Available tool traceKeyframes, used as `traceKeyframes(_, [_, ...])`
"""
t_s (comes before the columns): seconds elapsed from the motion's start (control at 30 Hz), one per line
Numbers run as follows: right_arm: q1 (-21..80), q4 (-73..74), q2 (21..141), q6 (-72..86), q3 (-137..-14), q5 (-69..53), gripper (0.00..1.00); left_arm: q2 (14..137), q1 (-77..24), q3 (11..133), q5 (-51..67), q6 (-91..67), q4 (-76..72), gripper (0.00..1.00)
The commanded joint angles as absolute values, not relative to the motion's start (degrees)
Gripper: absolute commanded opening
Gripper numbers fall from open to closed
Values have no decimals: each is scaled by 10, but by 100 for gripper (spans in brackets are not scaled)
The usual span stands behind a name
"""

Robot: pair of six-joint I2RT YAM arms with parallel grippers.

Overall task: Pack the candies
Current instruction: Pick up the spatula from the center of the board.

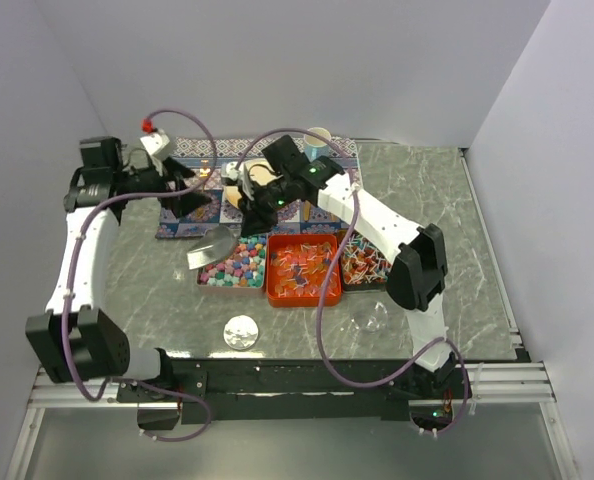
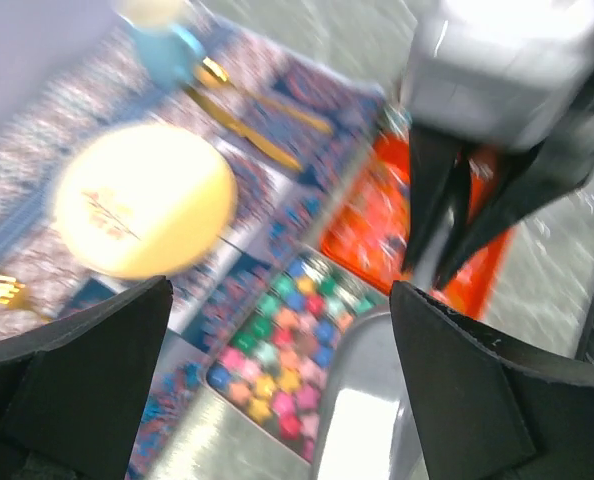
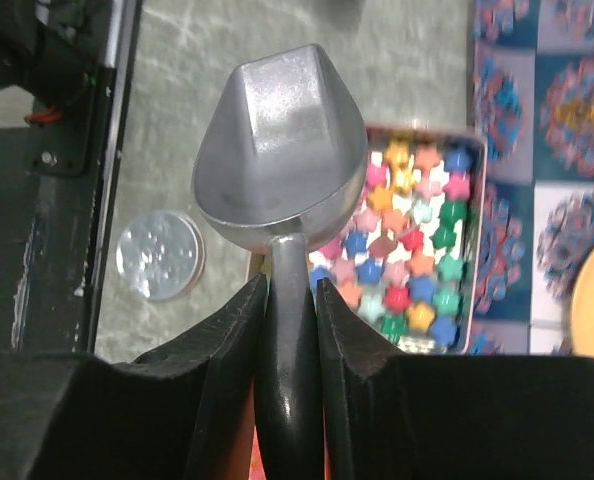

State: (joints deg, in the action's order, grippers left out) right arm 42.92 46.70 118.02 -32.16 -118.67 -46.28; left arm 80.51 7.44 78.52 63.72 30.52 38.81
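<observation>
Left wrist view was blurred; yellow plate point(image 2: 142, 200) smeared. Handle end of scoop point(image 3: 277, 165) sat hidden between right gripper point(image 3: 289, 290) fingers. Its bowl covered pastel candies point(image 3: 417, 250) on 9 o'clock side.

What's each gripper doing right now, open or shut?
Left gripper: open, nothing between the fingers.
Right gripper: shut on the handle of the metal scoop.

Between my left tool's point(image 2: 282, 290) spread black fingers point(image 2: 77, 380): tin point(image 2: 210, 380) of pastel candies point(image 2: 277, 350), orange tin point(image 2: 332, 245), grey scoop point(image 2: 362, 420) clamped by my right tool point(image 2: 439, 250), yellow disc point(image 2: 142, 200) on patterned mat point(image 2: 277, 180).
</observation>
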Motion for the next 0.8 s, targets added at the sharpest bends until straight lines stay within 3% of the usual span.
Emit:
traceKeyframes(0.0, [399, 429, 1086, -316, -1154, -452, 0, 733, 106, 748, 622, 18, 87, 96])
traceKeyframes(0.1, [371, 450, 1051, -319, -1135, -440, 0, 732, 129, 750, 566, -83, -21, 96])
traceKeyframes(0.4, [217, 559, 877, -428, -995, -352, 0, 767, 112, 683, 541, -136, 12, 97])
traceKeyframes(0.47, [168, 584, 831, -460, -957, -335, 0, 774, 61, 686, 508, -66, 88, 97])
traceKeyframes(0.67, [66, 691, 733, -586, -881, -254, 0, 815, -120, 707, 428, -11, 116, 99])
traceKeyframes(0.77, [36, 743, 714, -641, -882, -212, 0, 887, -170, 749, 431, -49, 125, 86])
